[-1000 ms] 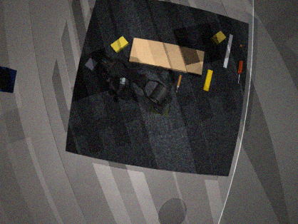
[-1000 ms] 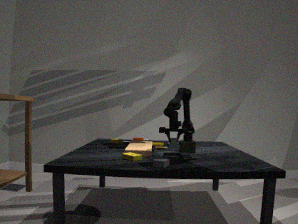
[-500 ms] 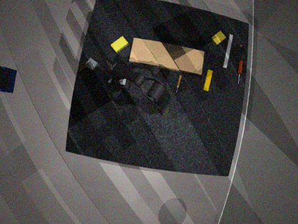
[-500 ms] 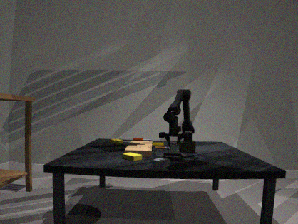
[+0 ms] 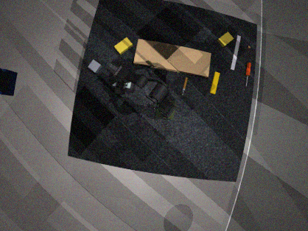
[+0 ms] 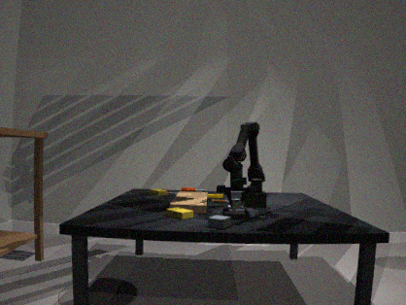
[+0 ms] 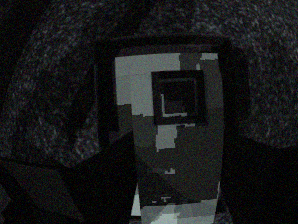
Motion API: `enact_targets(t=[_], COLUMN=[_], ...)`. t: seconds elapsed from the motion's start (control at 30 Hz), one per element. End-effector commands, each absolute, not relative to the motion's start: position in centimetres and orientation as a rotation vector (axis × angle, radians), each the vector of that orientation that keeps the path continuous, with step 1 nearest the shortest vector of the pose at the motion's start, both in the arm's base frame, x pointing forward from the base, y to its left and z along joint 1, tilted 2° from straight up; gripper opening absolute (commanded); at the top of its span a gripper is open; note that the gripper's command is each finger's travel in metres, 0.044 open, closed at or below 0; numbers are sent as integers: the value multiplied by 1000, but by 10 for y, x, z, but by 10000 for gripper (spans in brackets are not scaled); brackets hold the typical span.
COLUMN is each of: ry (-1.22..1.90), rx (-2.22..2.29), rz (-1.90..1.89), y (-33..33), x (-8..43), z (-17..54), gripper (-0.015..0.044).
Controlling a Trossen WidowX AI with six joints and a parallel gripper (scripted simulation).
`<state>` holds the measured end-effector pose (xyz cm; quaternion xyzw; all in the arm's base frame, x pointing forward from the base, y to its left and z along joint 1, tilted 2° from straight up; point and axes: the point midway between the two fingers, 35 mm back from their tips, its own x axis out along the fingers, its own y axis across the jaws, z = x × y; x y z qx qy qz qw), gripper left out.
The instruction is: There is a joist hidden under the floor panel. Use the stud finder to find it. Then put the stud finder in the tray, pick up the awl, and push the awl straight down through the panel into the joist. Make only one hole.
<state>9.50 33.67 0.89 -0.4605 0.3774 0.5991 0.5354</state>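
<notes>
My gripper (image 7: 172, 133) (image 6: 236, 198) is shut on the stud finder (image 7: 177, 132) (image 5: 127, 85), a pale grey body with a dark square screen. A dark rim (image 7: 106, 95), which looks like the tray's, surrounds its far end in the wrist view. Whether it touches the tray floor cannot be told. The floor panel (image 5: 191, 60) (image 6: 191, 198) is a long, light wooden board away from the gripper. No hole can be made out on it. A thin tool with an orange-brown handle (image 5: 185, 82), seemingly the awl, lies between the panel and the arm.
Yellow blocks (image 5: 123, 45) (image 5: 225, 39) lie beyond both ends of the panel. A grey block (image 5: 94, 66) (image 6: 219, 221) lies near the gripper. A yellow bar (image 5: 215, 82), a white strip (image 5: 236, 52) and a red-handled tool (image 5: 248, 69) lie on the far side from the gripper.
</notes>
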Motion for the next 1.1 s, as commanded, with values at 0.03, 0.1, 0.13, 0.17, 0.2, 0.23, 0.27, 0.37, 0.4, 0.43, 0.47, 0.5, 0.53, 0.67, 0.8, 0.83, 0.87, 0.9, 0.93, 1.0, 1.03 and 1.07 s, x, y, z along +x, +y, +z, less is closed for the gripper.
enact_targets(t=[0.03,0.1,0.13,0.17,0.2,0.23,0.27,0.37,0.4,0.43,0.47,0.5,0.53,0.67,0.8,0.83,0.87,0.9,0.93,1.0,1.03,1.07], ry=[894,894,894,894,894,894,894,903,903,903,903,903,903,903,903,903,903,903,903,903,903,903], rx=[-1099,-1099,-1099,-1099,-1099,-1099,-1099,-1098,-1098,-1098,-1098,-1098,-1098,-1098,-1098,-1098,-1097,-1097,-1097,-1097,-1097,-1097], rz=[1426,1426,1426,1426,1426,1426,1426,1426,1426,1426,1426,1426,1426,1426,1426,1426,1426,1426,1426,1426,1426,1426], y=[337,337,337,337,337,337,337,336,336,336,336,336,336,336,339,339,339,338,336,334,334,334], x=[96,96,96,96,96,96,96,95,95,95,95,95,95,95,95,95,94,94,92,91,91,91], z=[2,-2,-3,-5,-5,-6,-6,-4,-4,-4,-4,-4,-4,-4,20,32,46,63,79,92,92,92], gripper=[0,0,0,0,0,0,0,79,105,131,157,184,210,315,420,440,440,440,440,440,440,440])
